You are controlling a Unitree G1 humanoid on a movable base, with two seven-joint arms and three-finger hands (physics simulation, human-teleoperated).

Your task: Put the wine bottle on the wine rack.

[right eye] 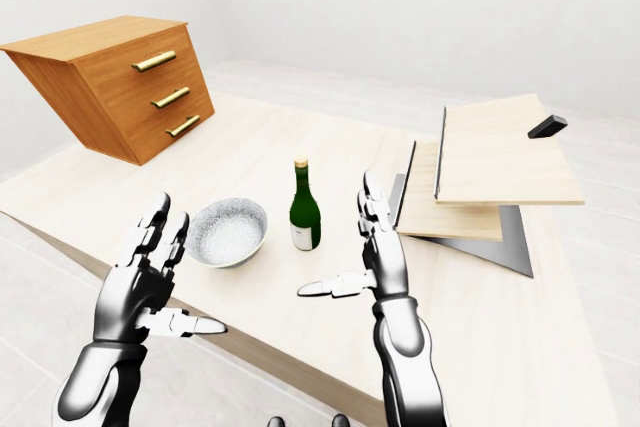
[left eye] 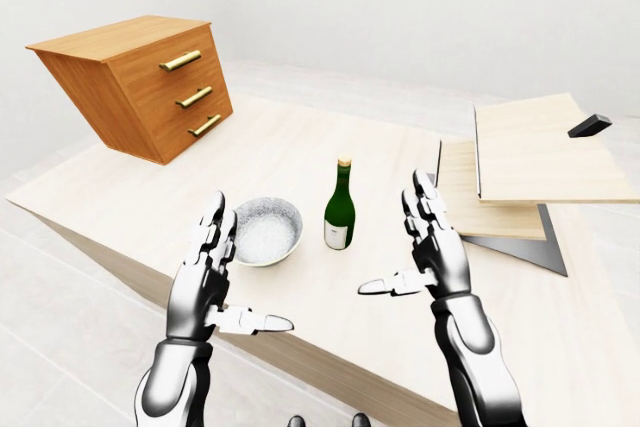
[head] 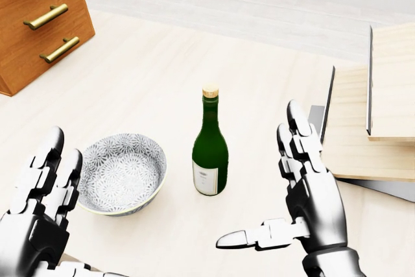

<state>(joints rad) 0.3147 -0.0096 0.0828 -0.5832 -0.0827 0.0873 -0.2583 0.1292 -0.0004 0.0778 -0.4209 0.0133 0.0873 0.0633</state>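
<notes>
Green wine bottle (head: 210,154) stands upright on the pale wooden table (left eye: 300,147), just right of a patterned bowl (head: 120,173) and clear of it. Right hand (head: 305,192), fingers spread and thumb out, is raised beside the bottle, evidently poised for a side grasp. Left hand (head: 39,205) is likewise spread and empty. Stepped wooden wine rack (left eye: 520,172) lies at the view's right.

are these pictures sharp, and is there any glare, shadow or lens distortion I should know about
Head view: sharp throughout, flat even light, only a faint shadow at the foot of the wine bottle, no glare. Left-eye view: wide-angle stretch, the drawer chest leans noticeably; the right hand stays crisp. Right-eye view: the same lean, nothing blurred.
</notes>
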